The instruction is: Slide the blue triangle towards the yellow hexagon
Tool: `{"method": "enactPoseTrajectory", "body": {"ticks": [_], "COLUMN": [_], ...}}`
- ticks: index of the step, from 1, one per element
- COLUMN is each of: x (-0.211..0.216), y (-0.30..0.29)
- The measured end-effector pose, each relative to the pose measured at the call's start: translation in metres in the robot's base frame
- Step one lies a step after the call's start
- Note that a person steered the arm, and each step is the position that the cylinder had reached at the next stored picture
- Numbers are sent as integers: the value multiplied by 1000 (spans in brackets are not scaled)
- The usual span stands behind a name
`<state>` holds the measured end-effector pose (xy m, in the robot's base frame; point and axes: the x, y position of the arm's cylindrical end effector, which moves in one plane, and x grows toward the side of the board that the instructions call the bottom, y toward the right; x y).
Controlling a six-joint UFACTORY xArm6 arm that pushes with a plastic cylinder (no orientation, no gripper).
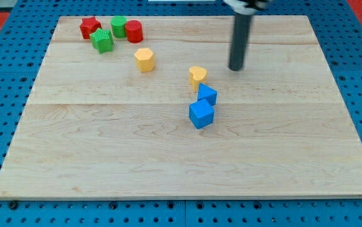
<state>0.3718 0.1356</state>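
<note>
Tip point(236, 68) right of yellow block point(197, 76).

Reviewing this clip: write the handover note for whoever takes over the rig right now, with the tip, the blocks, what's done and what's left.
My tip is on the board, to the right of and above the yellow block near the centre, touching no block.
Blue triangle sits just below-right of that yellow block, with the blue cube against its lower side.
Yellow hexagon is further to the upper left, clearly apart from the triangle.
Red and green blocks are clustered at the top left, out of the way.
Done: nothing evident. Left: push the triangle up-left to the hexagon, probably around the nearer yellow block.
</note>
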Motion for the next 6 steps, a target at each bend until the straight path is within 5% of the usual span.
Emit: {"method": "enactPoseTrajectory", "body": {"ticks": [1, 3, 5, 6], "x": [50, 96, 40, 50], "y": [39, -39, -149, -150]}}
